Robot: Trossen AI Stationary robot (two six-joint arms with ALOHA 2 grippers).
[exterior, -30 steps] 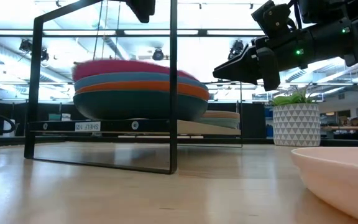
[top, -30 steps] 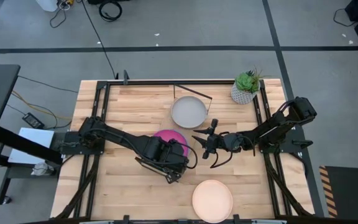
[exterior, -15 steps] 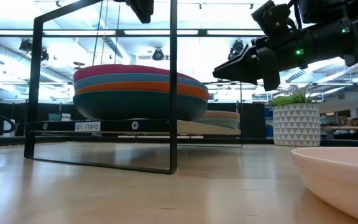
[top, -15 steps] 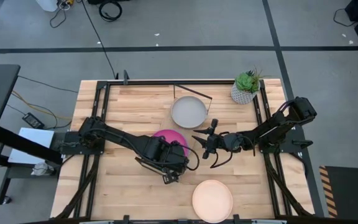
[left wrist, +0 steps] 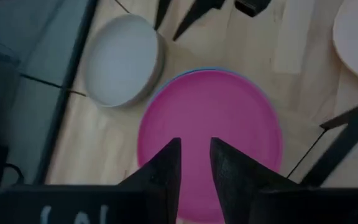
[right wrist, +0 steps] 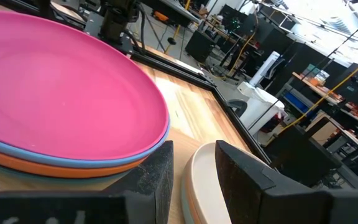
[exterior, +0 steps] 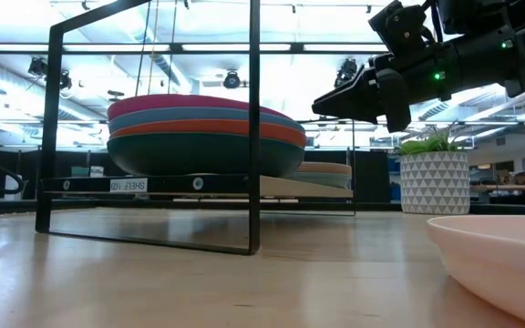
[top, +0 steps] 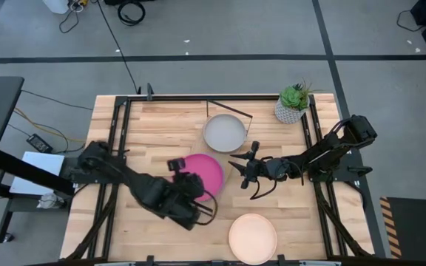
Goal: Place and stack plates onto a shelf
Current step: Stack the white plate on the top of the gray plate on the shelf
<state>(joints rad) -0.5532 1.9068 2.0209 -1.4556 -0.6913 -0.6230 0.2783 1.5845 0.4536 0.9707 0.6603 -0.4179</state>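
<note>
A magenta plate [top: 203, 171] [left wrist: 209, 127] [right wrist: 55, 93] tops a stack of light blue, orange and dark teal plates [exterior: 203, 137] on the shelf [exterior: 199, 185]. Beside it on the shelf, a grey plate [top: 224, 133] [left wrist: 123, 61] rests on a terracotta one [exterior: 324, 169]. A cream plate [top: 253, 238] [exterior: 499, 251] lies on the table near the near edge. My left gripper [top: 202, 205] [left wrist: 195, 152] hovers open above the magenta plate's near-left rim, touching nothing. My right gripper [top: 241, 179] [right wrist: 194, 149] waits open just right of the stack, raised above the table [exterior: 326, 103].
A small potted plant [top: 293, 103] [exterior: 436, 178] stands at the far right corner. The shelf's black wire frames [exterior: 253, 128] rise around the stacks. Bare tabletop [top: 139, 125] lies left of the shelf and along the near left.
My left arm has risen higher over the magenta plate and out of the low view. The magenta plate, blurred a second ago, now lies still on the stack. My right arm has kept still.
</note>
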